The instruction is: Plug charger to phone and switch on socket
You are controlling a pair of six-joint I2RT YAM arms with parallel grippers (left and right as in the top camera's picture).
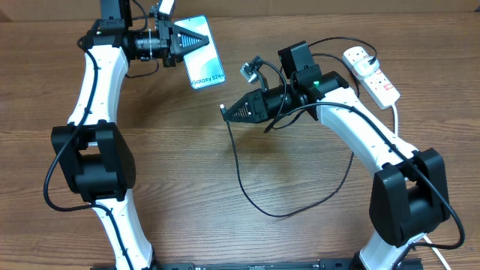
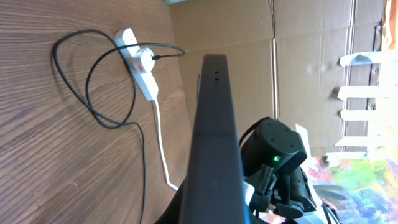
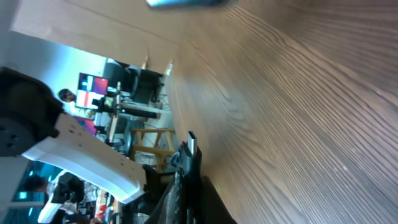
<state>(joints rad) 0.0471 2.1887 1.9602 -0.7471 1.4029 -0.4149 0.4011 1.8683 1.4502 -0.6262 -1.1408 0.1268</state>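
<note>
Left end effector [image 1: 196, 40] first: my fingers are clamped on the phone [image 1: 206, 67], gripping it at its upper end near the far edge of the surface [image 1: 187, 187]. The screen faces up, light blue with dark "Galaxy" text. In my left wrist view the phone [image 2: 214, 143] shows edge-on as a thin dark strip. It is lifted off the surface.

My right end effector [image 1: 229, 111] is closed on the charger [image 1: 285, 216] right at its free end. In the right wrist view the connector tip [image 3: 191, 142] pokes out past my fingers. The tip sits near the phone's lower end, off to the right and apart from it — not plugged in. The blurred dark shape at the top edge of that view is probably the phone, but it is too soft to say.

From my right fingers the black cable drops toward the near side, loops across the wood and climbs back under my right arm to the socket [image 1: 373, 75], far right. The left wrist view shows the charger's white plug [image 2: 151, 57] seated in the socket [image 2: 140, 62] beside a red switch [image 2: 142, 63] — on or off I cannot tell. A thick white cord [image 1: 396, 120] leaves the socket's near end.
</note>
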